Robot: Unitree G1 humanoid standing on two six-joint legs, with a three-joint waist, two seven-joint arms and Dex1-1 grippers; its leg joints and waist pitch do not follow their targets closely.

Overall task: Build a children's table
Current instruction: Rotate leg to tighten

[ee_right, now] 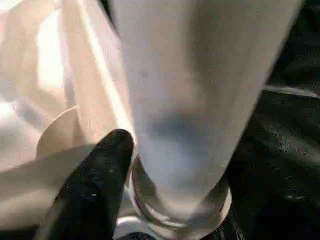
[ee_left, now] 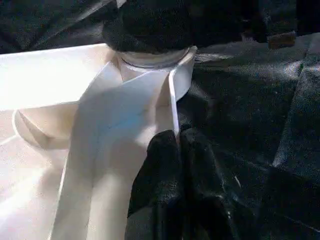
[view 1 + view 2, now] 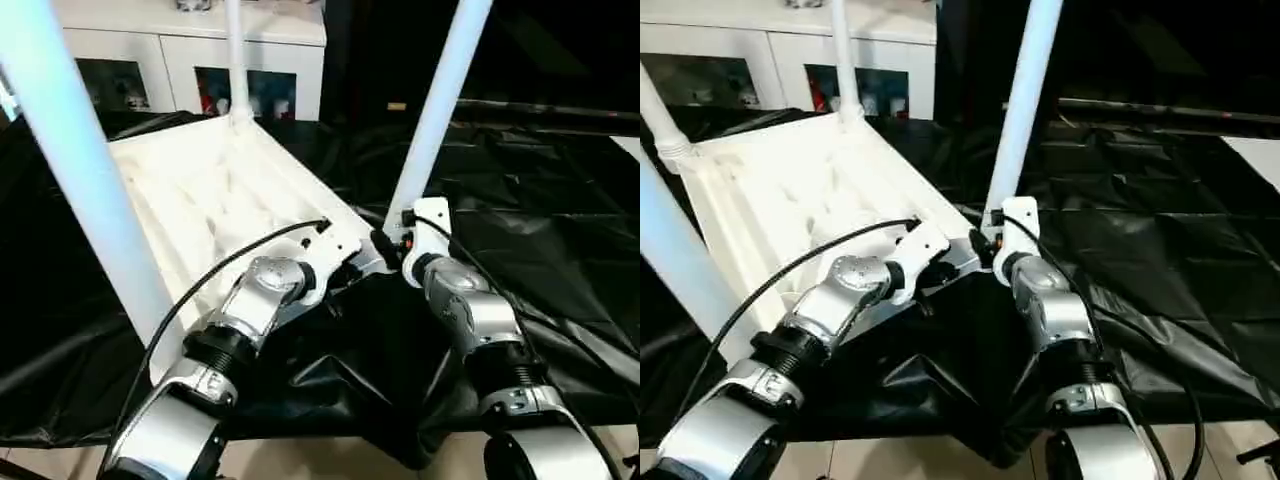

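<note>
The white tabletop (image 3: 200,190) lies upside down on black sheeting, ribbed side up. White legs stand in its corner sockets: one at the near right corner (image 3: 440,100), one at the back (image 3: 235,60), one close on the left (image 3: 80,170), one at the far left (image 3: 655,110). My left gripper (image 2: 177,145) is shut on the tabletop's near rim, just beside the near right socket. My right gripper (image 3: 385,245) is at the base of the near right leg (image 1: 190,100), shut on it. One black finger (image 1: 105,170) presses its side above the socket (image 1: 175,220); the other finger is hidden.
Black sheeting (image 3: 540,230) covers the big table all around and hangs over its front edge. White cabinets (image 3: 190,50) stand behind. A strip of pale floor (image 3: 330,460) shows below the front edge, between my forearms.
</note>
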